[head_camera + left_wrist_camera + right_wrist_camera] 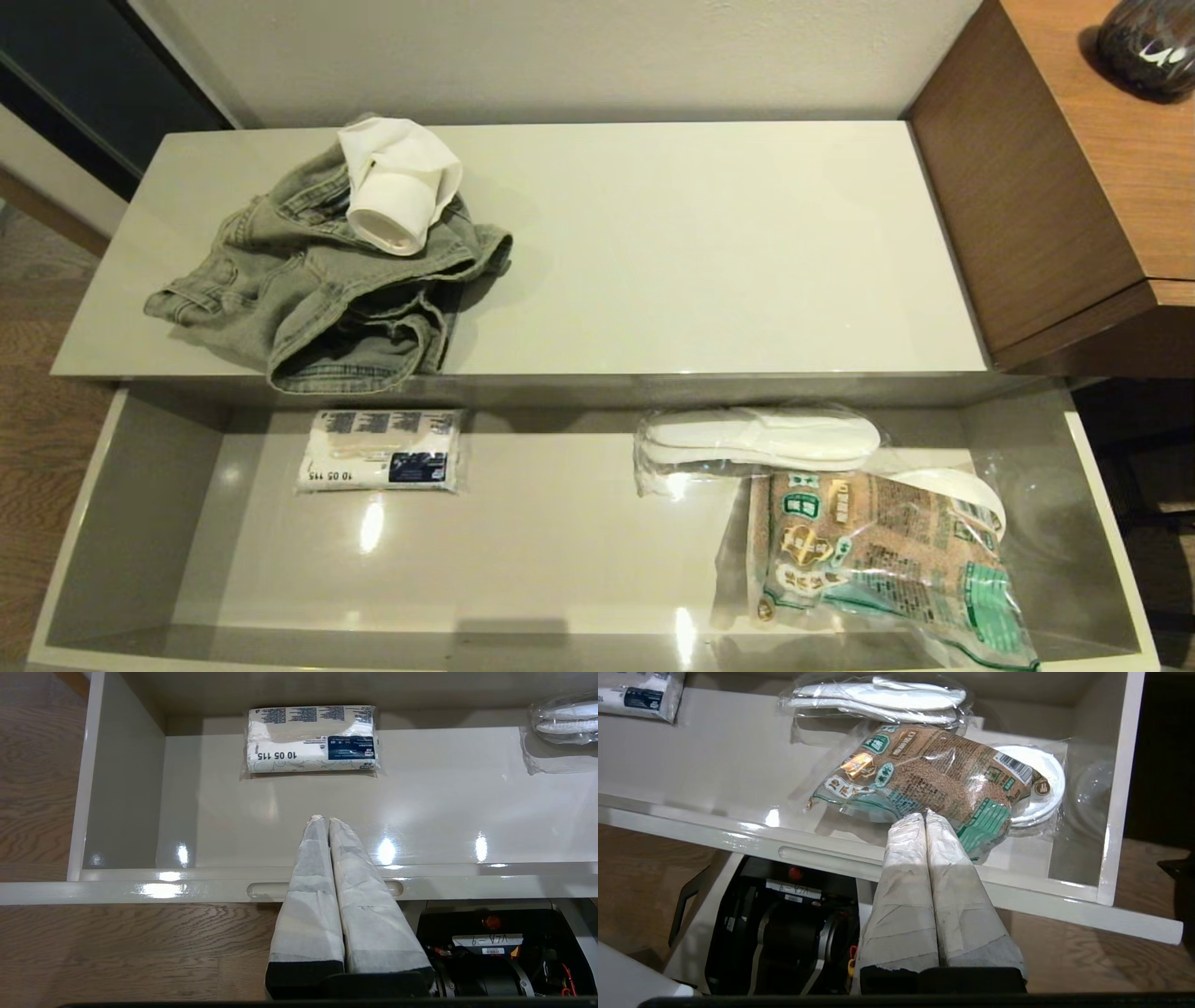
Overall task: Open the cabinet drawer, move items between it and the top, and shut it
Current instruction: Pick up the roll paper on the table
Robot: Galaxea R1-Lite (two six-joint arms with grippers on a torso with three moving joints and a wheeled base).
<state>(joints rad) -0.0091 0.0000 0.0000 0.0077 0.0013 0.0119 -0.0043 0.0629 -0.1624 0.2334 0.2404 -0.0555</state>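
Observation:
The wide pale grey-beige drawer (140, 485) stands pulled out below the glossy cream-white top (709, 252). On the left of the top lies the crumpled grey-green denim garment (308, 289), with the white paper roll (397, 201) resting on it. Neither arm shows in the head view. My left gripper (325, 819) is shut and empty, hovering above the drawer's front edge (187, 887) over one slim slot (261, 889). My right gripper (922, 814) is shut and empty above the front edge (738, 837), just in front of the green-and-brown packet (934, 772).
Inside the drawer lie a wrapped tissue pack (381, 451) at the back left, bagged white slippers (761, 439), the printed packet (878, 551) and white plates (1045, 779) at the right. A brown wood-grain desk (1074, 177) adjoins the top on the right. Wood floor (117, 947) surrounds the cabinet.

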